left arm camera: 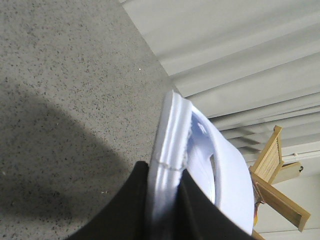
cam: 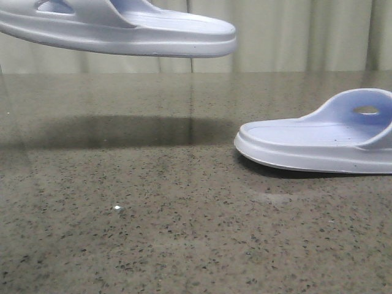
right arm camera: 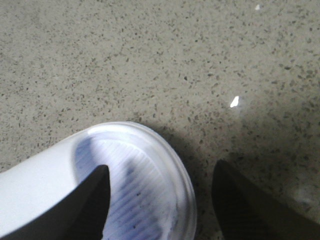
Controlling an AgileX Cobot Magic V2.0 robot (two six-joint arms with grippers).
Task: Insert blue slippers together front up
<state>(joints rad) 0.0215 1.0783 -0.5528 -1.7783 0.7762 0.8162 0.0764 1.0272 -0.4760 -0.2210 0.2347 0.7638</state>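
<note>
Two blue slippers show. One slipper hangs in the air at the upper left of the front view, sole down, its rounded end pointing right. My left gripper is shut on this slipper, its black fingers clamping the sole's edge. The other slipper lies sole down on the table at the right, strap at its right end. My right gripper hovers open over the rounded end of that slipper, one finger above the ribbed footbed, the other beyond the rim. Neither gripper shows in the front view.
The speckled stone table carries a dark shadow under the lifted slipper. Pale curtains hang behind the far edge. A wooden frame stands past the table in the left wrist view.
</note>
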